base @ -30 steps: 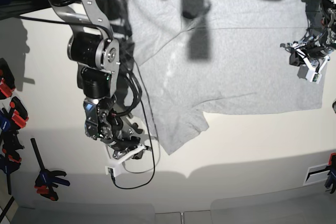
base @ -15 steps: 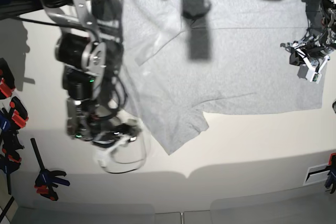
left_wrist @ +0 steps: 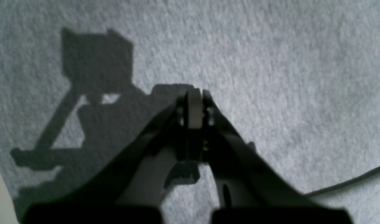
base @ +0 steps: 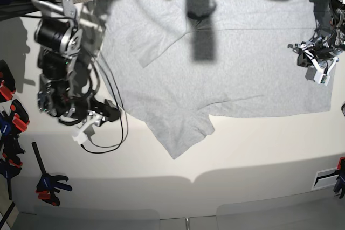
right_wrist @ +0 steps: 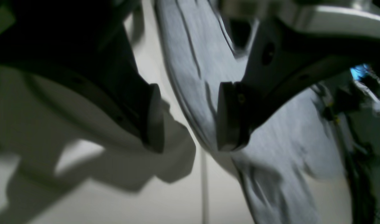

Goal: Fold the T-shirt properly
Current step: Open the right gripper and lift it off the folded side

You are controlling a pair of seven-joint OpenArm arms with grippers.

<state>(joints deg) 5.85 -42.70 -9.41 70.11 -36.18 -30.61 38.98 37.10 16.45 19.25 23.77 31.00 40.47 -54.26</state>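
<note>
base view, near edge: bare pale table (base: 259, 149) across the bottom of the frame. clamps (base: 48, 187) with orange and black handles lie along the lower left edge.

middle left of the base view: right claw (base: 90, 125) low over the table, off the cloth, just beside the shirt's left edge. a thin black cable (base: 110, 133) loops on the table next to it. right wrist view: the right claw (right_wrist: 186, 116) has its two pads apart with a clear gap and nothing between them; the left pad (right_wrist: 154, 118) sits over bare table, the right pad over wrinkled grey cloth (right_wrist: 270, 140). picture is motion-blurred.

centre to top of the base view: the t-shirt (base: 237, 63) lies spread, plain grey side up, from the upper middle to the right edge. a sleeve (base: 180, 133) points toward the lower centre. a fold line runs diagonally in the upper left part of the cloth.

right edge, upper half of the base view: left claw (base: 318, 60) over the shirt's right end. left wrist view: left claw (left_wrist: 194, 107) with fingers pressed together, a thin pale strip between the tips; cannot tell whether that is pad or pinched cloth. its shadow falls on flat grey fabric (left_wrist: 286, 77) filling the frame.
</note>
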